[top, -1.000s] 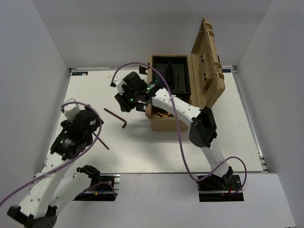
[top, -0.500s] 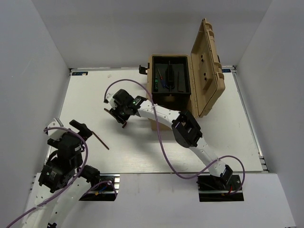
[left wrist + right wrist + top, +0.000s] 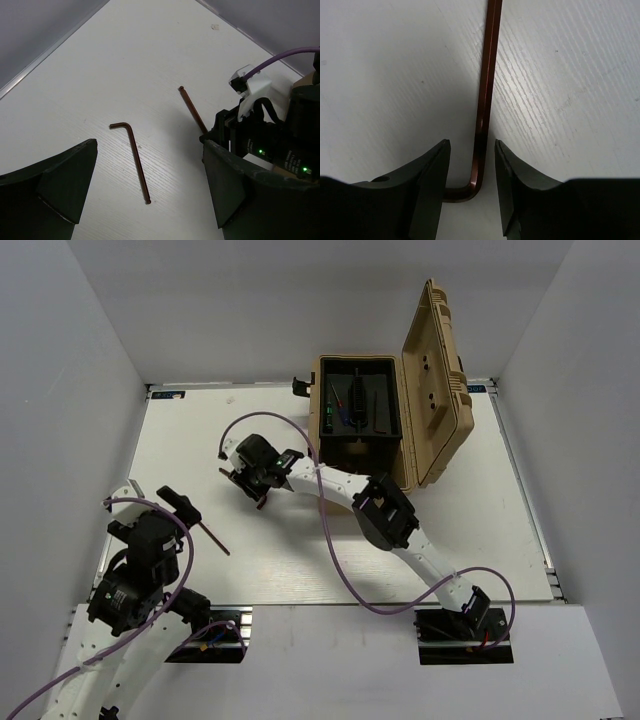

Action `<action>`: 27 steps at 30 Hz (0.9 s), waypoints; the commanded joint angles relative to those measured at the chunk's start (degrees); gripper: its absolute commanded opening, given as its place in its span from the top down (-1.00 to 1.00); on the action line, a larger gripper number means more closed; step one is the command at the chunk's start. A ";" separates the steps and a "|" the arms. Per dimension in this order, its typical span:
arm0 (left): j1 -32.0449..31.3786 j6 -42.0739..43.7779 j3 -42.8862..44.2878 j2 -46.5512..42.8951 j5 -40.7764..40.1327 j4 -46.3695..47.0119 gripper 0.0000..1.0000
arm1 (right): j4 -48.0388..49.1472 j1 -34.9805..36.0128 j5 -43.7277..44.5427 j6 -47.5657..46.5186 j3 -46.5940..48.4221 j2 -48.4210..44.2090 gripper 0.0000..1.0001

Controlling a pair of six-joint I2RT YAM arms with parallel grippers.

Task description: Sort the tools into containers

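A white surface [image 3: 480, 540] walled by pale panels carries a tan toolbox [image 3: 437, 390] at its far side. The toolbox lid stands upright on the right, and a black tray [image 3: 388, 435] shows inside, where several slim tools [image 3: 345, 405] lie side by side. The right arm [image 3: 340, 483] stretches from its base at the near edge, across the front of the toolbox, to left of centre. The left arm [image 3: 135, 575] is folded low at the near left corner. A purple cable loops over each arm. The right claw [image 3: 471, 145] points down at the surface with its fingers parted, one on each side of a dark reddish hex key [image 3: 487, 75] just above the bend. A sliver of white shows on either side of the key, so the claw grips nothing. The left claw [image 3: 149, 150] hangs above the surface, spread wide and empty. A second key [image 3: 137, 160] lies flat on the surface just ahead of the left claw, apart from the first and well clear of the toolbox.
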 commanded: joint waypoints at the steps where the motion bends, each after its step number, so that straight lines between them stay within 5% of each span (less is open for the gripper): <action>1: -0.24 0.98 -0.44 0.05 0.47 1.06 -0.93 | 2.70 0.62 2.60 -0.75 2.12 2.02 0.06; 8: -0.24 0.98 -0.44 0.05 0.47 1.06 -0.93 | 2.53 0.71 3.74 -0.93 0.80 2.28 0.12; 21: -0.24 1.51 -0.44 -0.47 0.47 1.58 -0.93 | -5.38 0.71 -2.14 0.56 -5.97 -2.37 1.00; 27: -0.24 1.51 -0.44 -0.47 1.00 1.59 -0.93 | -12.84 0.45 -7.32 0.92 -4.66 -3.87 1.00</action>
